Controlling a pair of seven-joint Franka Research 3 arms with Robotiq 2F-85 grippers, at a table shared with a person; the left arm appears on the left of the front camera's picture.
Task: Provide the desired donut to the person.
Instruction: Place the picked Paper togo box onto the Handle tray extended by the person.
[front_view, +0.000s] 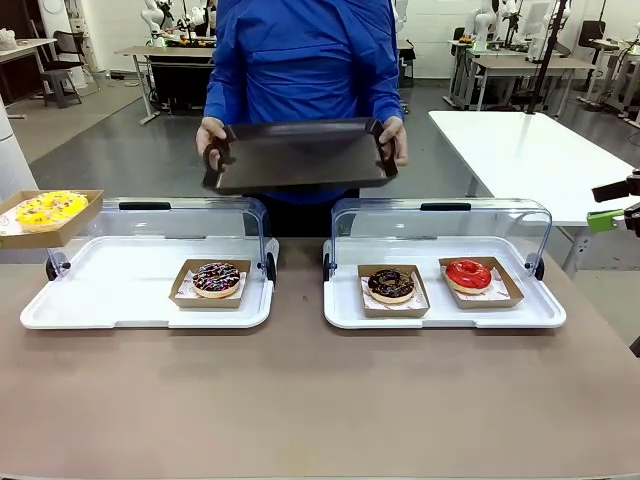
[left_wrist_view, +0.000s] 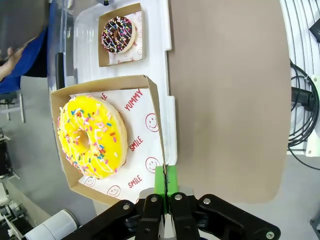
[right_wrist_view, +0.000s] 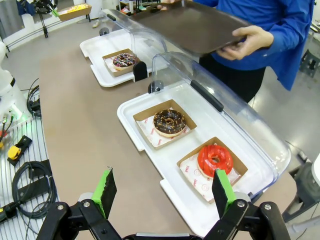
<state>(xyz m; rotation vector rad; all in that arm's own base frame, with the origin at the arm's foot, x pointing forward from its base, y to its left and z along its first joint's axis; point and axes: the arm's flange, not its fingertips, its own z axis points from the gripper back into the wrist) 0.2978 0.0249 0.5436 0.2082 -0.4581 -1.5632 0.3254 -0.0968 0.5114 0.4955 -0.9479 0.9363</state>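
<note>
Left wrist: fingers tight on box

Robotics lab in large open hall. Grey floor, rows of workbenches carrying equipment stands, white table nearby, office chair at back. Loose cables beside brown tabletop.

Yellow sprinkled donut, brown card box, blue shirt, tray prob. dk brown
</note>
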